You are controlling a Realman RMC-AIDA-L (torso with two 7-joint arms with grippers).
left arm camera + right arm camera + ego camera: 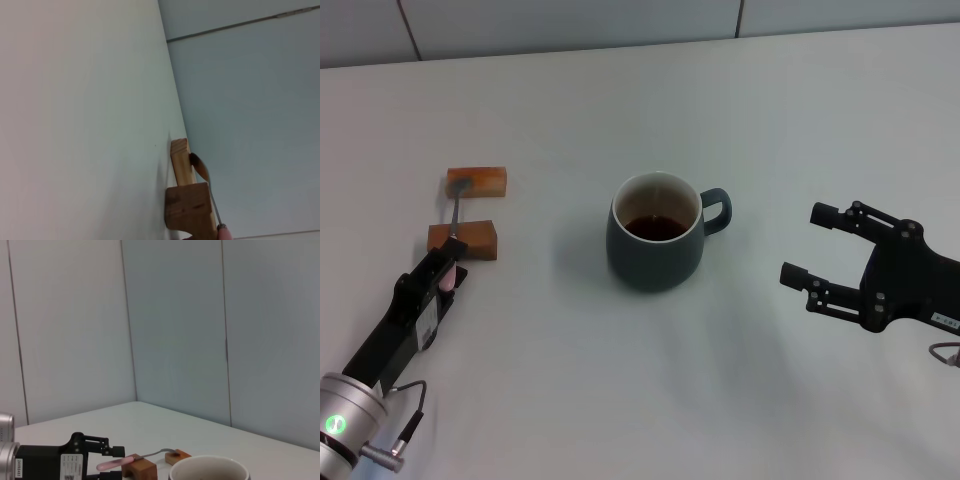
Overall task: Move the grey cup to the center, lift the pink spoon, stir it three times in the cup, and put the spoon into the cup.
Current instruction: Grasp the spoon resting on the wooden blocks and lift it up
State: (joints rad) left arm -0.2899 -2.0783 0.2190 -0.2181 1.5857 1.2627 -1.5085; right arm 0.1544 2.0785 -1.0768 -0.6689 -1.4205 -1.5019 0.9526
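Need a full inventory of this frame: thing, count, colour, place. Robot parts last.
grey cup: 1, dark blue-grey, white inside, dark brown liquid; table centre, handle toward the robot's right.
pink spoon: 1, pink handle, grey metal neck and bowl; bridging the two blocks, left side.
wooden blocks: 2, orange-brown; left of the cup, one behind the other.
table: 1, white.
wall panels: pale grey, behind the table.
left gripper: 1, black; at the spoon's handle end, around the pink tip.
right gripper: 1, black, open; right of the cup, empty.
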